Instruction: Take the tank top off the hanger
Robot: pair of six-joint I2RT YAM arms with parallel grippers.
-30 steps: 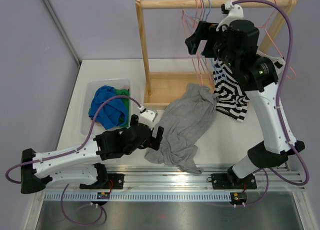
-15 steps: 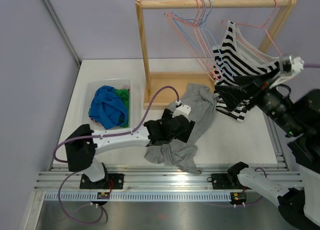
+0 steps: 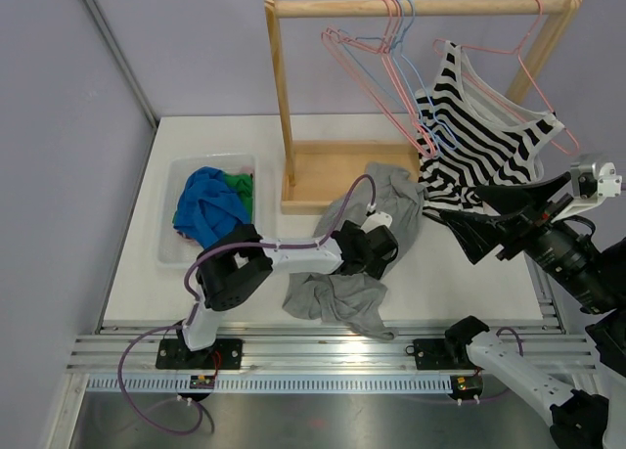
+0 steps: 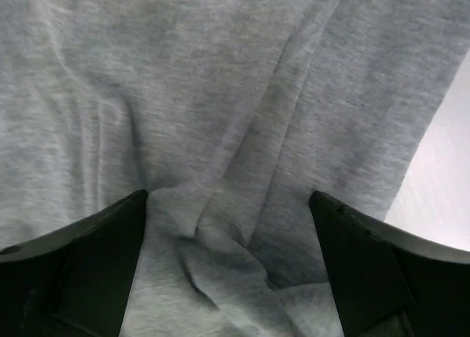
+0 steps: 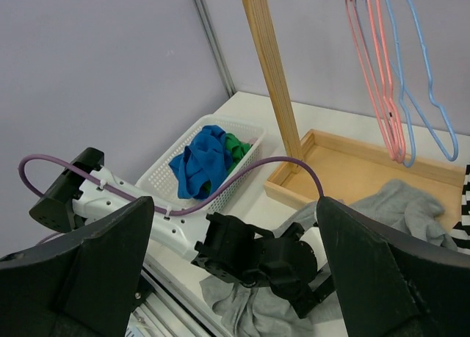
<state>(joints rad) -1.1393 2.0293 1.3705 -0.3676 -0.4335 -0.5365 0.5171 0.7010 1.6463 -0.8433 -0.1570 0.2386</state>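
At the far left a white basket holds blue and green clothes. The left arm reaches rightward over the table. The left gripper presses down on a crumpled grey garment, jaws spread wide, with a fold of fabric bunched between the fingers but not pinched. Behind stands a wooden rack carrying empty pink and blue hangers. The striped tank top hangs on a pink hanger at the rail's right end, its lower edge just beside the grey garment. The right gripper hovers high above the table, well short of that edge, jaws wide, holding nothing
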